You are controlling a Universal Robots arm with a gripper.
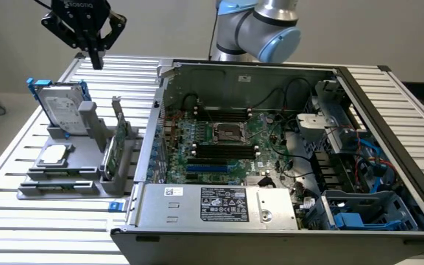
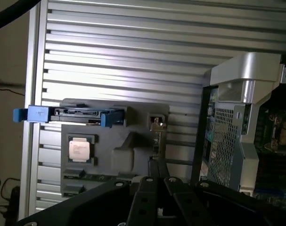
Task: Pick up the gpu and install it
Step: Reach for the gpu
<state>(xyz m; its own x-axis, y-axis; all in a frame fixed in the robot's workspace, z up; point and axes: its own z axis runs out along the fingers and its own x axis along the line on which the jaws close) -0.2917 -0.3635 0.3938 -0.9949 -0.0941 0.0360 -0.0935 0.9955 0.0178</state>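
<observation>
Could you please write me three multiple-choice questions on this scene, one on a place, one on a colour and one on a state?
1. Where is the gpu?
A. upright in the grey holder
B. plugged into a slot
C. held in the air

2. What colour is the frame on the hard drive?
A. red
B. blue
C. yellow

3. How is the gripper?
A. shut, holding nothing
B. shut on the gpu
C. open around the hard drive

Answers:
1 A, the green card stands on edge in the holder.
2 B, blue tabs show at the drive's sides.
3 A, its fingers meet with nothing between them.
</observation>
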